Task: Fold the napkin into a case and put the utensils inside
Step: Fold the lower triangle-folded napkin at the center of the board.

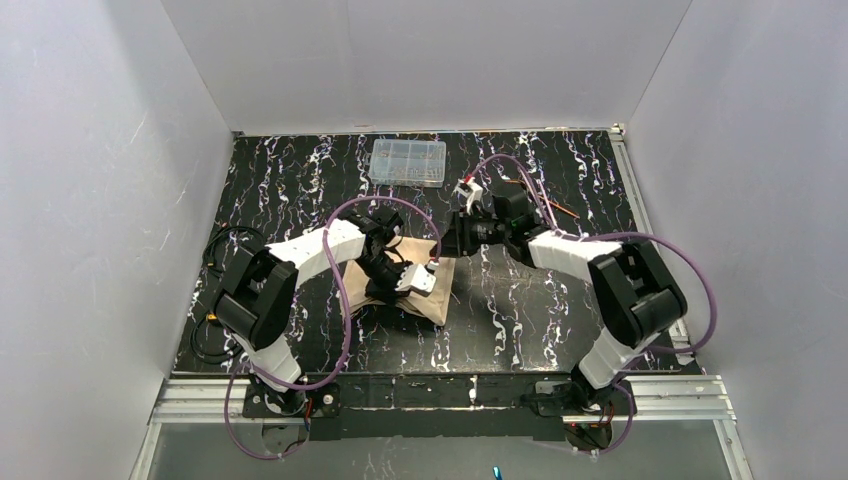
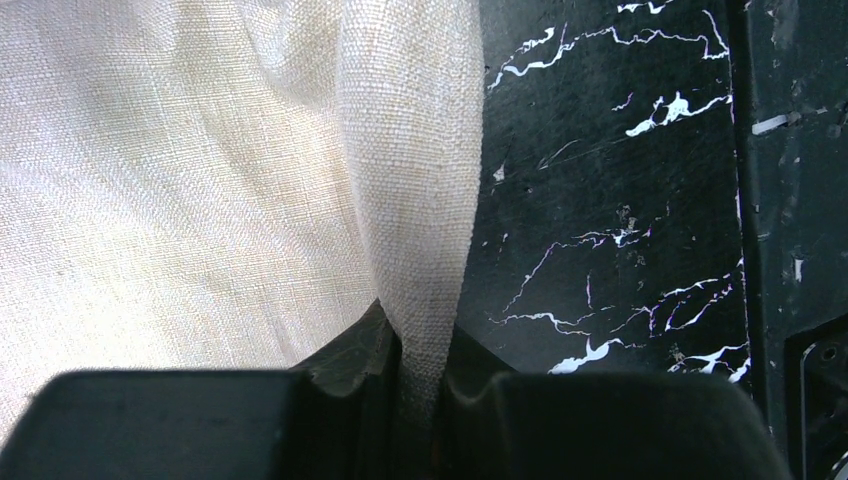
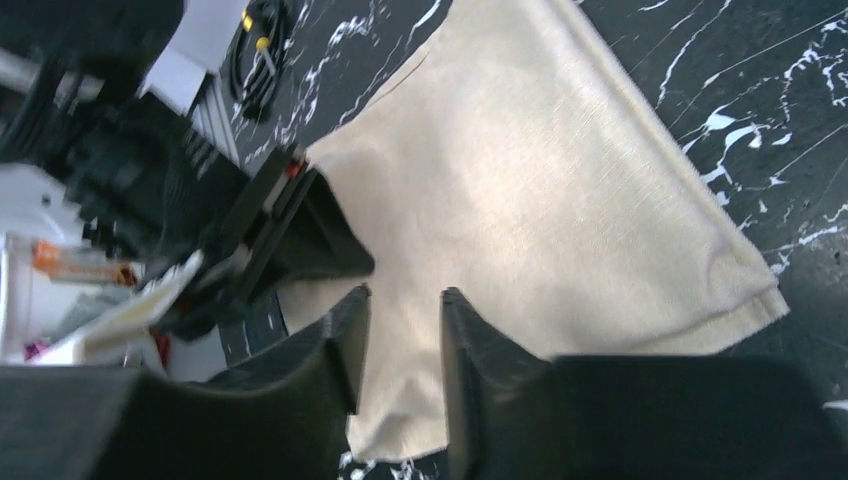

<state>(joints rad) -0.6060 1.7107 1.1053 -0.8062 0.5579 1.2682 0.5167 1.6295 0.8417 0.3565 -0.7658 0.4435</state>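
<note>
The beige napkin lies folded on the black marbled table, left of centre. My left gripper is over it, shut on a raised fold of the napkin that runs down between its fingers. My right gripper hovers over the napkin's far edge; in the right wrist view its fingertips stand apart above the napkin, open, with cloth showing through the gap. The left gripper shows there at the cloth's left edge. The copper utensils lie at the back right, beyond the right arm.
A clear plastic compartment box sits at the back centre. Purple cables loop round both arms. White walls enclose the table on three sides. A metal rail runs along the near edge.
</note>
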